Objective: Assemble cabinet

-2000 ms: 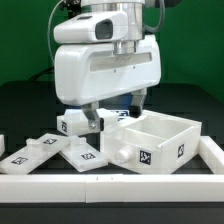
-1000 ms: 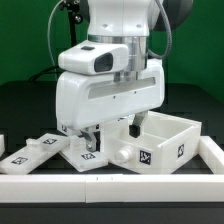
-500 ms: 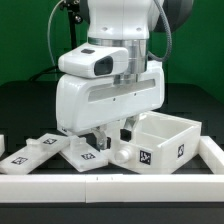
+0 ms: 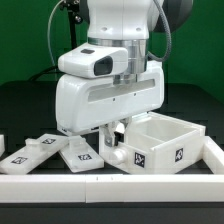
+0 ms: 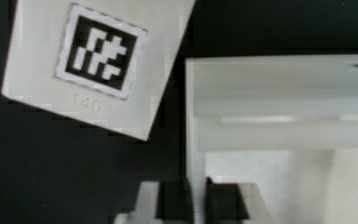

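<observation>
The cabinet's open white box (image 4: 165,145), with tags on its front wall, sits at the exterior view's right. My gripper (image 4: 113,136) is down at the box's left wall, mostly hidden under the big white hand. In the wrist view the gripper (image 5: 197,204) has its two dark pads pressed on either side of the box's thin white wall (image 5: 201,120), so it is shut on that wall. A flat white tagged panel (image 5: 96,60) lies on the black table beside the box.
Two flat white tagged panels (image 4: 84,156) (image 4: 30,155) lie at the exterior view's left of the box. A long white rail (image 4: 110,186) runs along the table's front edge, with its corner piece (image 4: 212,152) at the right.
The hand came down and set its fingers on the box's left wall. The box's left end moved slightly.
</observation>
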{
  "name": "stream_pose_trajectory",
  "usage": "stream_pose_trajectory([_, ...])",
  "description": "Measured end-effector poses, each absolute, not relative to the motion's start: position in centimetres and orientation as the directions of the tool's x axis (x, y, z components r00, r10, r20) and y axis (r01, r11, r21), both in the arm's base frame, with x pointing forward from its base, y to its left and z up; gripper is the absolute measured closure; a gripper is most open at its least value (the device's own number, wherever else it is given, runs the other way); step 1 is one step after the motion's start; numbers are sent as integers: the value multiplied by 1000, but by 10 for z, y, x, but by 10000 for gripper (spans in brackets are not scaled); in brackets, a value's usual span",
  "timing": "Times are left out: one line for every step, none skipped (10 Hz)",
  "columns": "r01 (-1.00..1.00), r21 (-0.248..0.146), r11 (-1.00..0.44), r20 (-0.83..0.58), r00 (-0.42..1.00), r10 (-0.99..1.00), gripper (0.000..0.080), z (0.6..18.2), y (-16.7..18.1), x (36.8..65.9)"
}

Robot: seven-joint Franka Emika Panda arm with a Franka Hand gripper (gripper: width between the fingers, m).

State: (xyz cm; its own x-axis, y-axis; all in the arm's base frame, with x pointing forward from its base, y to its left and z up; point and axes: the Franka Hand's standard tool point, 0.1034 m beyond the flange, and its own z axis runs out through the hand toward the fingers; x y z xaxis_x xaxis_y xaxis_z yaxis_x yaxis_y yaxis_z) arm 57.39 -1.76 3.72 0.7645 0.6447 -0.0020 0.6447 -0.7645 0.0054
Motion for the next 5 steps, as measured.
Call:
stream_pose_trajectory([613, 8, -790, -7, 790, 613, 772, 40, -23, 568])
stream_pose_trajectory([563, 19, -826, -5, 826, 563, 772, 51, -30, 564])
stream_pose_trajectory([516, 23, -856, -2, 856, 516, 772, 57, -29, 556])
stream_pose_trajectory([488, 19, -873, -6, 873, 488, 772, 59, -21, 543])
stream_pose_trajectory([451, 17, -893, -13, 893, 451, 772, 58, -14, 532])
